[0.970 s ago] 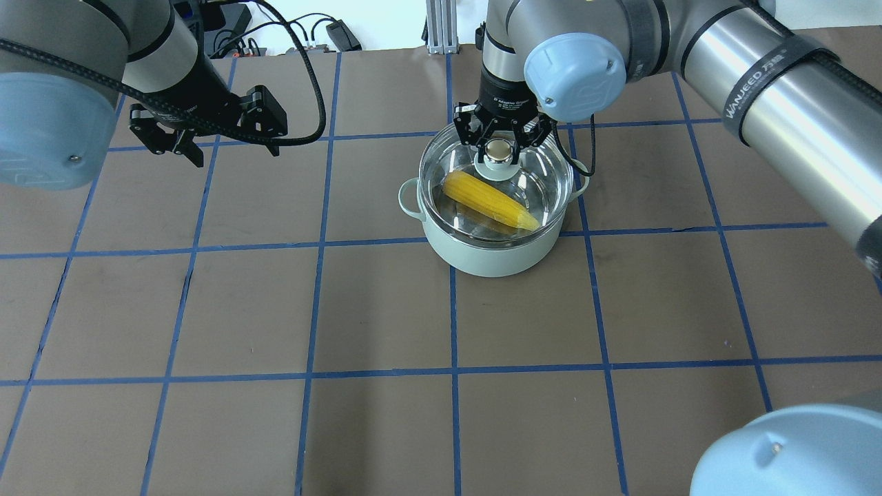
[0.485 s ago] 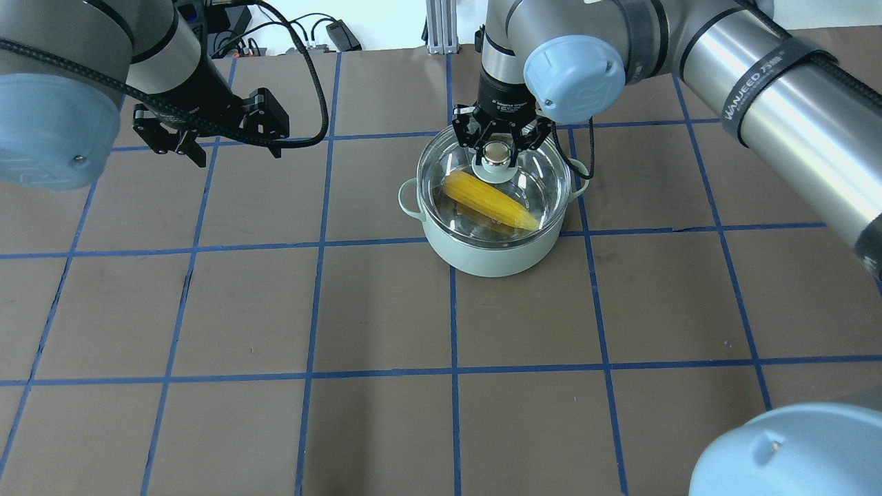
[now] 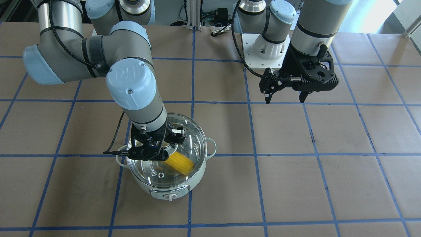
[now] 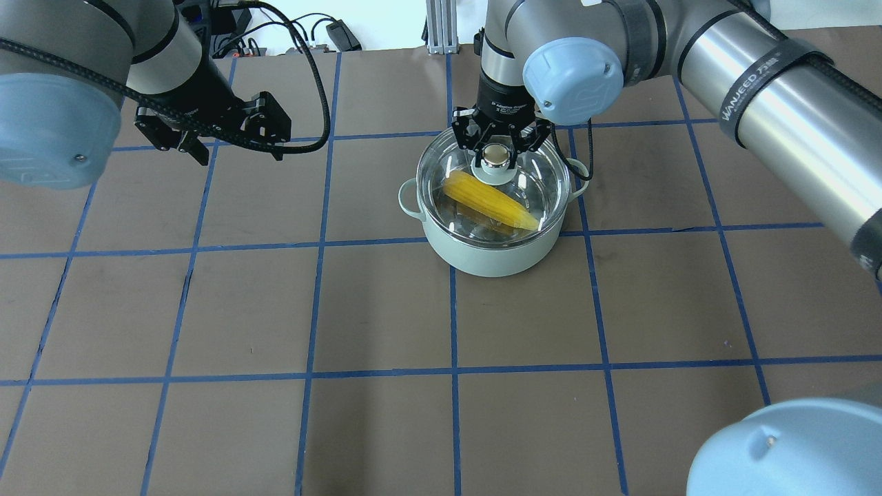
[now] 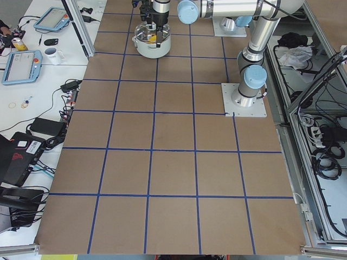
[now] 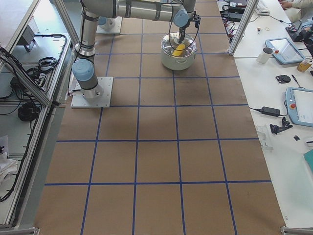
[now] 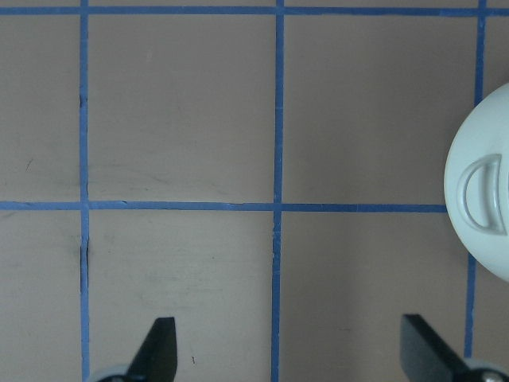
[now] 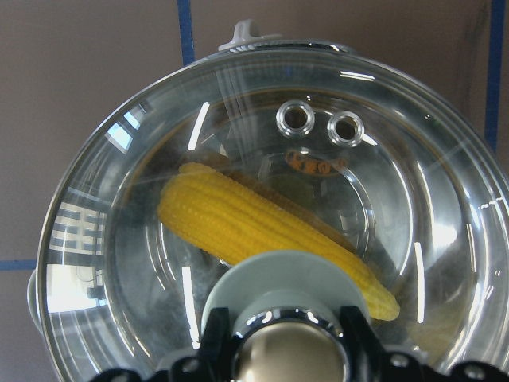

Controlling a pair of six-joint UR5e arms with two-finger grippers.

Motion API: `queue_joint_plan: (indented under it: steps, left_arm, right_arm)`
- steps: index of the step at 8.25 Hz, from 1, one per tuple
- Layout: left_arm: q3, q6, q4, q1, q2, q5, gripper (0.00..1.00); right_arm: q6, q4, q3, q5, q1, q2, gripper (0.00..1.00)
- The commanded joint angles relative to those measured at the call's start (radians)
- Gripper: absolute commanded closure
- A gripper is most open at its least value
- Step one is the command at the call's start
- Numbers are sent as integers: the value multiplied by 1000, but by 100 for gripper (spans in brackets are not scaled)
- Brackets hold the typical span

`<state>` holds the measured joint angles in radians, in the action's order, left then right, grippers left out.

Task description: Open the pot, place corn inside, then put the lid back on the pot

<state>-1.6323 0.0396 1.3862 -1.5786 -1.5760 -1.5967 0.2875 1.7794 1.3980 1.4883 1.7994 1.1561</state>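
The pale mint pot (image 4: pixel 493 258) stands at the table's far middle, its knob panel (image 3: pixel 169 194) facing away from the robot. The yellow corn (image 4: pixel 486 200) lies slanted inside it. The clear glass lid (image 4: pixel 544 186) covers the pot's mouth. My right gripper (image 4: pixel 495 155) is shut on the lid's shiny round knob. The right wrist view shows the corn (image 8: pixel 262 227) through the glass (image 8: pixel 119 239) and both fingers against the knob (image 8: pixel 290 350). My left gripper (image 4: pixel 238 153) hangs open and empty over the table, left of the pot.
The brown table (image 4: pixel 379 317) carries a grid of blue tape lines. Cables and small devices (image 4: pixel 331 34) lie beyond its far edge. In the left wrist view the pot's side handle (image 7: pixel 481 207) shows at the right edge.
The right gripper and the lid have shifted a little to the left and settled over the pot. The left gripper has stayed in place.
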Motion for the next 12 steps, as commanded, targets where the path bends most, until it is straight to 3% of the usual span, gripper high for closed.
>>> queue_joint_plan:
  steps: [1, 4, 5, 6, 7, 12]
  left_arm:
    - [-1, -38, 2, 0, -4, -2, 0]
    - [-1, -37, -3, 0, -13, -3, 0]
    - [-1, -38, -1, 0, -10, -5, 0]
    - [-1, -37, -1, 0, -15, -3, 0]
    - [-1, -37, -1, 0, -13, -5, 0]
    - [0, -41, -1, 0, -13, -11, 0]
  right_arm:
    - [-4, 0, 6, 3, 0, -1, 87]
    - [7, 5, 9, 0, 0, -1, 83]
    - [15, 5, 9, 0, 0, -1, 71]
    - [16, 5, 9, 3, 0, 1, 42]
    - [16, 5, 10, 10, 0, 1, 30]
    - [25, 34, -10, 0, -6, 36, 1]
